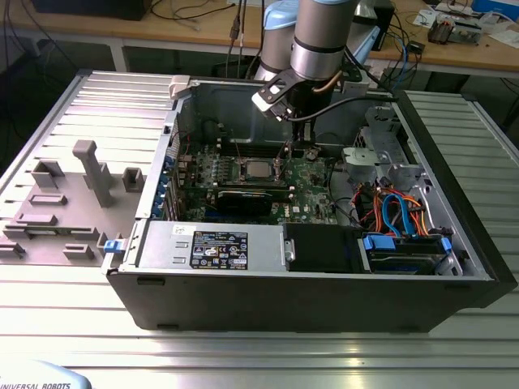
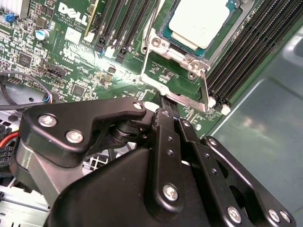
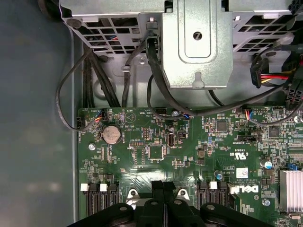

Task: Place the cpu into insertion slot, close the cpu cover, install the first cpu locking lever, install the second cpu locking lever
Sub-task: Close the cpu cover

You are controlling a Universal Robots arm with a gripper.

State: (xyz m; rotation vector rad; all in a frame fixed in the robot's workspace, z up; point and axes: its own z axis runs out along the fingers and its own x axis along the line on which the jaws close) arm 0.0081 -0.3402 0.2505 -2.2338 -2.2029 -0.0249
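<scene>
The cpu (image 2: 203, 21) shows its silvery top and lies in the insertion slot (image 2: 166, 35) on the green board; in the exterior view the cpu (image 1: 258, 168) is near the middle of the open case. The silver cpu cover (image 2: 195, 60) lies down around it as a frame. A thin metal locking lever (image 2: 204, 87) stands beside the socket's corner. My gripper (image 2: 166, 101) is shut, its black fingertips (image 2: 163, 113) just at the socket's edge next to a lever bar. The gripper (image 1: 298, 146) hangs to the exterior view's right of the socket; its tips (image 3: 163, 185) sit together.
A black graphics card (image 1: 243, 201) lies in front of the socket, with long black memory slots (image 2: 246, 52) beside it. A metal drive cage (image 3: 196, 42) and black cables (image 3: 94, 75) sit close by. Coloured cables (image 1: 397, 211) fill the case's right side, and grey fixture blocks (image 1: 89, 174) stand outside.
</scene>
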